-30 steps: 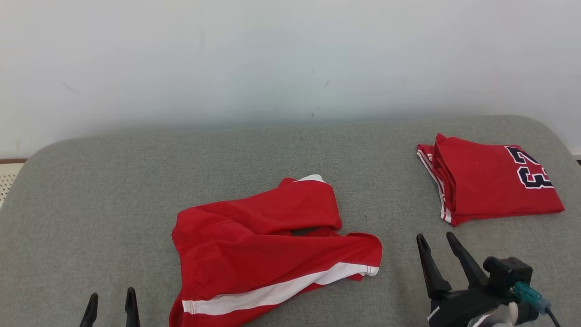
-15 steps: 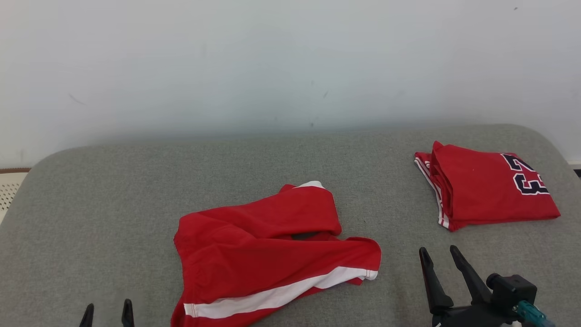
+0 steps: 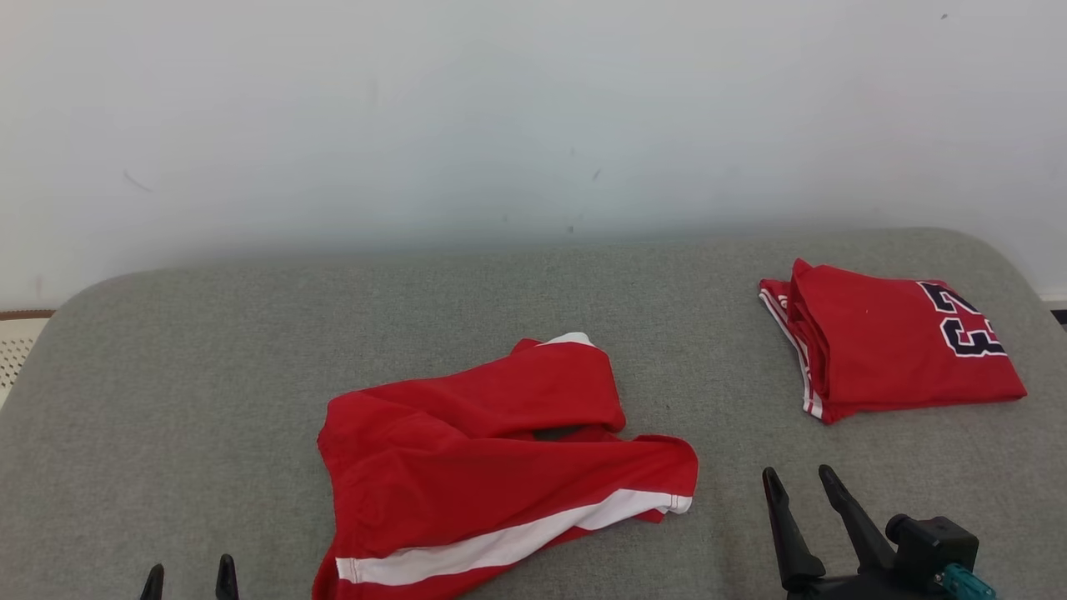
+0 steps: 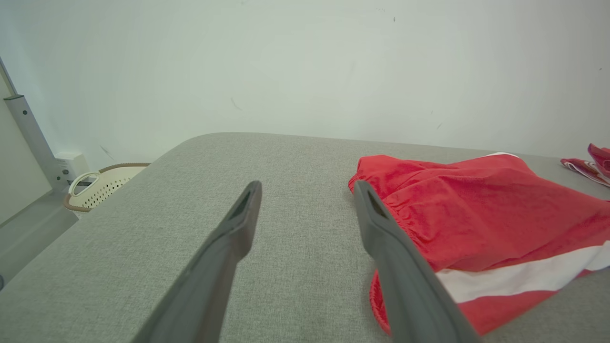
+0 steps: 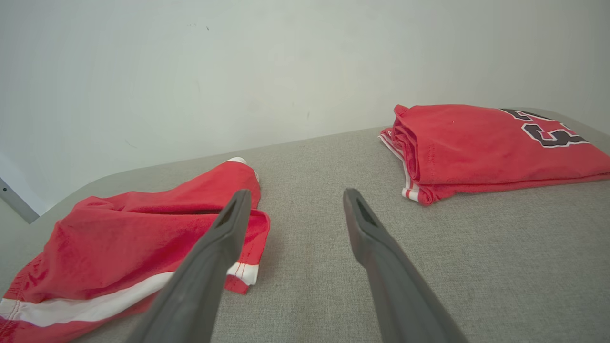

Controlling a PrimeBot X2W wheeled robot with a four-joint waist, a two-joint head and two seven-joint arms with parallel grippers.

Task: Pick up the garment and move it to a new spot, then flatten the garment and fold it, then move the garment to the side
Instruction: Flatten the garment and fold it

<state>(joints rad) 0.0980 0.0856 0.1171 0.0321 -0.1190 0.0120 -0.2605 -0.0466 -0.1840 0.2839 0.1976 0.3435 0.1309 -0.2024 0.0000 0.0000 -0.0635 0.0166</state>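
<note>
Lying crumpled btwn the 2 pincers: 1 red garment (image 3: 500, 442), shorts w/ 1 white side stripe, loose on the grey tabletop (image 3: 208, 350). The left pincer (image 3: 188, 570) sits just left of it w/ its 2 fingers (image 4: 228, 238) spread wide & nothing btwn them. In the left wrist view its right finger overlaps the elastic waistband edge; can't tell if they touch. The right pincer (image 3: 796, 475) is also wide & empty, w/ the garment's striped hem near its left side, apart from it. 1 folded jersey (image 3: 892, 350), red w/ dark numerals, lies ahead & right of the right pincer, well apart from the shorts. 1 pale perforated basket (image 4: 102, 186) sits off the tabletop, far left of the left pincer.
</note>
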